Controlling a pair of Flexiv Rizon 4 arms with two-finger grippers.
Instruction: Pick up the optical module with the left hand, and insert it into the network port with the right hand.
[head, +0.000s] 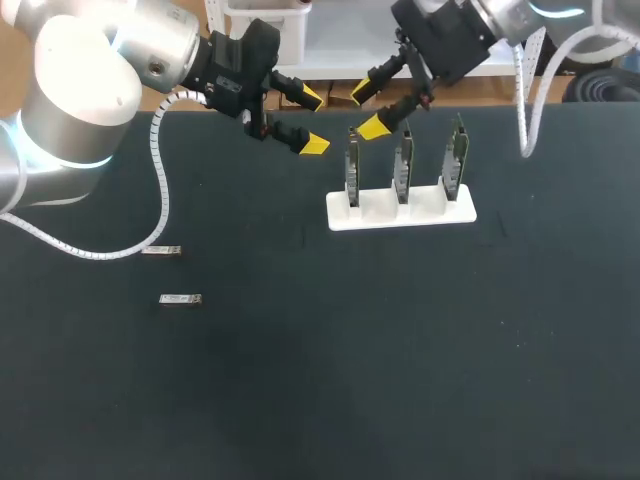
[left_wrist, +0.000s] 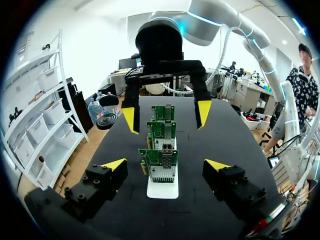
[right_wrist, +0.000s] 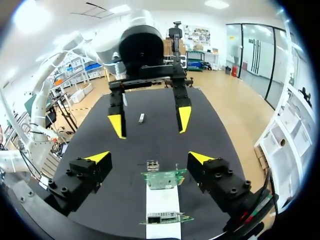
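A dark bench (head: 400, 380) carries a white slotted stand (head: 425, 212), set near its far edge, right of the middle.

Three upright boards (head: 402, 165) on a white stand (head: 400, 213) block the table (head: 400, 380) at two o'clock from its centre. The left gripper (head: 313, 121) and right gripper (head: 367, 110), fingers spread, crowd the stand's eleven o'clock, near each other. At nine o'clock the left arm's coiled cable (head: 163, 200) loops just beside one optical module (head: 161, 251). The other module (head: 180, 299) has bare table all round.
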